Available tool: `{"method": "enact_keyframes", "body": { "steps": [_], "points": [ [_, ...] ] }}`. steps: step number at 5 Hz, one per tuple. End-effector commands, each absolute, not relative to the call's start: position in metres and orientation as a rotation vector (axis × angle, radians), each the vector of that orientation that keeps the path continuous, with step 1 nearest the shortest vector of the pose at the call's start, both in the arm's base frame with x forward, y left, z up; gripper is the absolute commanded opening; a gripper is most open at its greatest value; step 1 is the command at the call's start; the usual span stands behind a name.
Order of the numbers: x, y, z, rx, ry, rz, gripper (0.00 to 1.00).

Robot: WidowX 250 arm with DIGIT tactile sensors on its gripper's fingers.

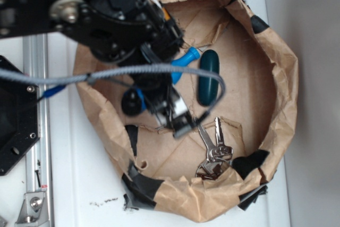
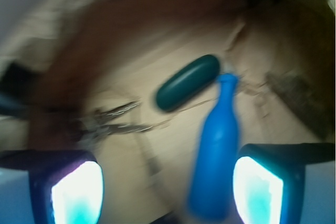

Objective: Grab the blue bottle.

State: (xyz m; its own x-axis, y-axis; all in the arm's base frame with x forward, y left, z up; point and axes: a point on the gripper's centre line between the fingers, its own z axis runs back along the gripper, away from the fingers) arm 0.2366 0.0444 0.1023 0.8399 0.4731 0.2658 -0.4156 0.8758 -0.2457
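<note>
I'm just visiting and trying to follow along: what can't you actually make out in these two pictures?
- Blue bottle: exterior view, the arm covers its body; only the neck end shows.
- Blue bottle: wrist view, its base is blurred, just above the bottom edge.
- Whether the fingers touch the bottle: not clear; it lies nearer the right one.
- Keys: wrist view, blurred.
- Green capsule: its markings, if any, are blurred.

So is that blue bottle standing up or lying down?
Lying down. The blue bottle rests on its side on the paper floor, neck pointing toward the green capsule, between the open gripper fingers.
</note>
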Motion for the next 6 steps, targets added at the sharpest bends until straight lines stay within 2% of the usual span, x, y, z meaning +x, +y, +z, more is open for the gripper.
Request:
{"method": "enact_keyframes", "body": {
  "steps": [1,2,3,4,5,6],
  "points": [
    [0.267,0.061,0.037,-0.067,-0.210,0.241,1.00],
    [0.275,0.046,0.035,-0.033,-0.170,0.196,1.00],
    [0.272,0.038,0.065,0.041,-0.170,0.143,0.00],
    [0.273,0.029,0.115,0.087,-0.229,0.065,0.00],
    [0.271,0.024,0.166,0.092,-0.286,0.045,0.00],
    [0.272,0.030,0.204,0.092,-0.323,0.135,0.00]
  ]
}}
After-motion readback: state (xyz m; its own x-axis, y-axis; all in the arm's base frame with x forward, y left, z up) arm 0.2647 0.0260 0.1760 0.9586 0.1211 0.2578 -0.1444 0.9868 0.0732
